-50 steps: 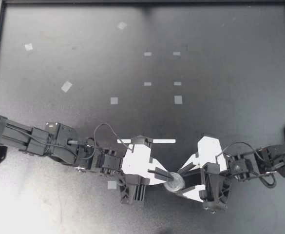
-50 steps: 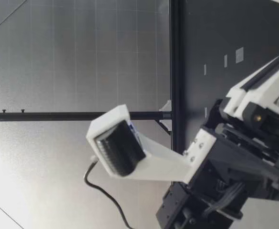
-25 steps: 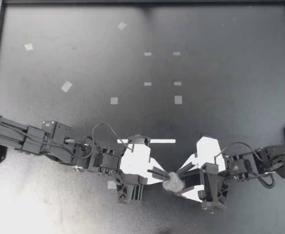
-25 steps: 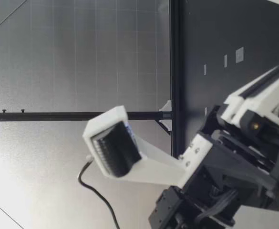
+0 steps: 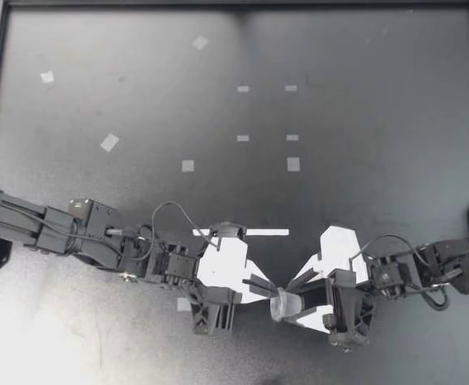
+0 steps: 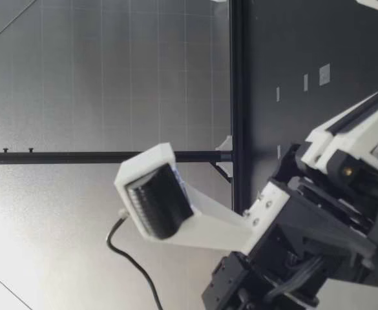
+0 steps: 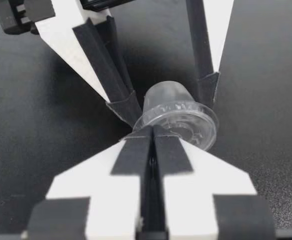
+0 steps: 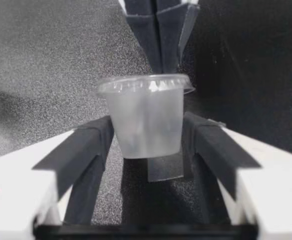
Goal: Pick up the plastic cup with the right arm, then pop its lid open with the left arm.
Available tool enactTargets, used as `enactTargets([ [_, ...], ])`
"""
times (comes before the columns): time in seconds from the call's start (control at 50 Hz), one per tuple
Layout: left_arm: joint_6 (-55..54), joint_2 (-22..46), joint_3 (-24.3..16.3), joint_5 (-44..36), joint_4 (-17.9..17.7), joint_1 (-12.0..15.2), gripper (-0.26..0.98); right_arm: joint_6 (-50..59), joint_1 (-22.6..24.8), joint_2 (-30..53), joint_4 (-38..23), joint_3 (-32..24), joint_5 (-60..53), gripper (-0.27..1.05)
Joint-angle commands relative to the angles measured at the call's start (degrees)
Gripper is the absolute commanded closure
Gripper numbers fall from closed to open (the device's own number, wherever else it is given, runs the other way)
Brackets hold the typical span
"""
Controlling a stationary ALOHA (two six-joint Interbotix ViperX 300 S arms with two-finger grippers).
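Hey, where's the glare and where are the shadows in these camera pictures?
Top view: strong glare whitens the table near my left arm, while its far half is dark. Low view: a bright sheen spreads over the grey backdrop. Right wrist view: the clear cup catches light between the fingers of the right pincer, with dark shadow beneath it.

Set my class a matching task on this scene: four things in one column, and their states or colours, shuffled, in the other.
Column one:
1. left gripper
2. right gripper
3. cup
4. tape squares

Column two:
A. white, stuck on the table
B. clear, with a lid on
C. fingers pressed together
D. fingers touching the cup from both sides

Pairs: 1-C; 2-D; 3-B; 4-A
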Motion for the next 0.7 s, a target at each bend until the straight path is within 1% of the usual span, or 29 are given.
enactTargets([
  [0.0,0.1,-1.7,-0.4,-0.3,0.1,-0.1,0.7,0.0,-0.2,-0.9,-0.3,-1.1,0.9,0.17],
  [0.3,0.1,-1.8,-0.4,-0.2,0.1,-0.1,0.7,0.1,-0.2,-1.1,-0.5,-2.4,4.5,0.36],
  [0.42,0.0,-2.7,-0.1,0.3,0.1,-0.1,0.7,0.1,-0.2,-1.8,-0.4,-1.9,4.3,0.4],
  [0.56,-1.3,-5.7,0.8,1.0,-0.3,0.2,0.69,0.1,-0.2,-3.8,-0.4,0.3,1.9,0.41],
  [0.68,-2.3,-8.2,1.8,0.3,-2.0,0.6,0.65,-0.1,-0.2,-6.8,-0.5,4.6,-6.9,0.41],
])
